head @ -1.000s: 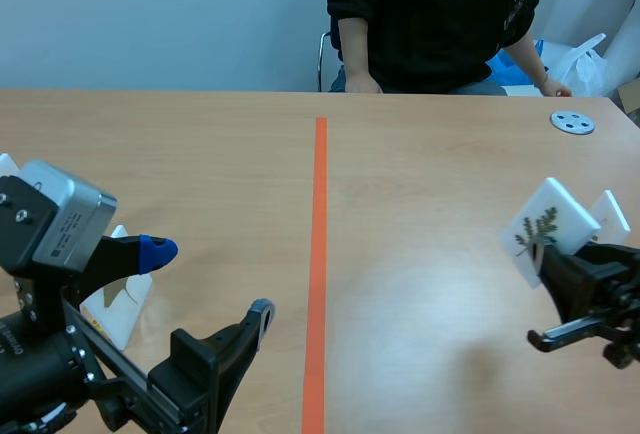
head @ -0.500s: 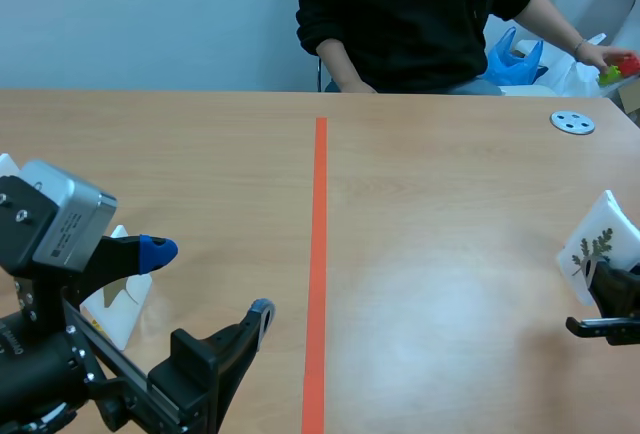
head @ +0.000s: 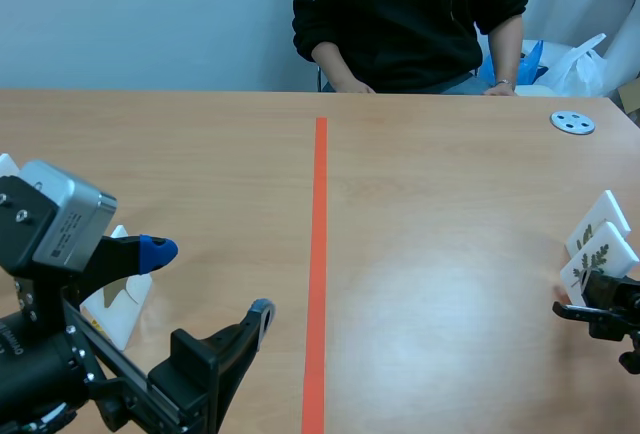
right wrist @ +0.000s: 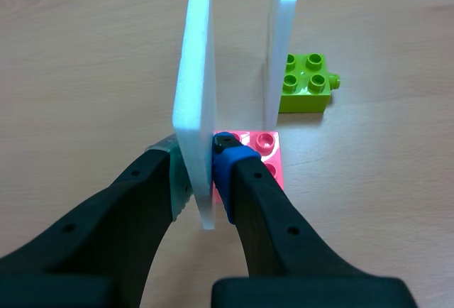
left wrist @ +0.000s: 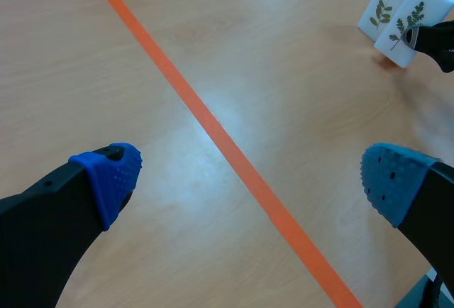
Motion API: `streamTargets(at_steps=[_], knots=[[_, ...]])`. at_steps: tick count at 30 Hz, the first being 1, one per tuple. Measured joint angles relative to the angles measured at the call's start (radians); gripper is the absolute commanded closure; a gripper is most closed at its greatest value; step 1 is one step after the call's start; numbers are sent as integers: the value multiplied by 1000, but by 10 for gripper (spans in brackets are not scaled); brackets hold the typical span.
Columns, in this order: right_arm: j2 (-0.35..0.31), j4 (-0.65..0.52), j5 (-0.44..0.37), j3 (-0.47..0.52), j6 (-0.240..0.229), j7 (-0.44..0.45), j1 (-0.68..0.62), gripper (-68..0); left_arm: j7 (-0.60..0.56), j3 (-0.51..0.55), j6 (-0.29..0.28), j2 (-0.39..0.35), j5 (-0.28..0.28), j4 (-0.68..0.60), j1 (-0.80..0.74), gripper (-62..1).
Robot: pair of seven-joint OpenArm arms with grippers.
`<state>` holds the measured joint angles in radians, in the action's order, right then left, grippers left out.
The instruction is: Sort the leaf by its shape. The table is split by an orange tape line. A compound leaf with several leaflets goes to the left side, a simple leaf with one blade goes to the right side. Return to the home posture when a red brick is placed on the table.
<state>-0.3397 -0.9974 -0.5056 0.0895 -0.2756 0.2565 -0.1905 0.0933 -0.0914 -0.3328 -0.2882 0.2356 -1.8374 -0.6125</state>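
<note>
Right hand (right wrist: pixel 202 173) clamped on leaf card (head: pixel 598 265), far right of orange tape line (head: pixel 319 254). Left hand (left wrist: pixel 252 177) spread, empty, left of line. Leaf looks compound, so sorting unfinished: next lift card, carry across line.

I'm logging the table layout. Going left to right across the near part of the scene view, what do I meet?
White card → left pincer → orange tape line → leaf card gripped by the right pincer, a second card standing just behind it.
</note>
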Motion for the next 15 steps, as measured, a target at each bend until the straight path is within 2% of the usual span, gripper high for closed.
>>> streamTargets(at_steps=[5, 9, 15], knots=[[0, 12, 3, 0, 28, 0, 7, -43, 0, 0, 0, 0, 0, 0, 0, -623], [1, 12, 3, 0, 32, -1, 7, -169, 0, 0, 0, 0, 0, 0, 0, -623], [1, 12, 3, 0, 32, 5, 7, -405, 0, 0, 0, 0, 0, 0, 0, -623]])
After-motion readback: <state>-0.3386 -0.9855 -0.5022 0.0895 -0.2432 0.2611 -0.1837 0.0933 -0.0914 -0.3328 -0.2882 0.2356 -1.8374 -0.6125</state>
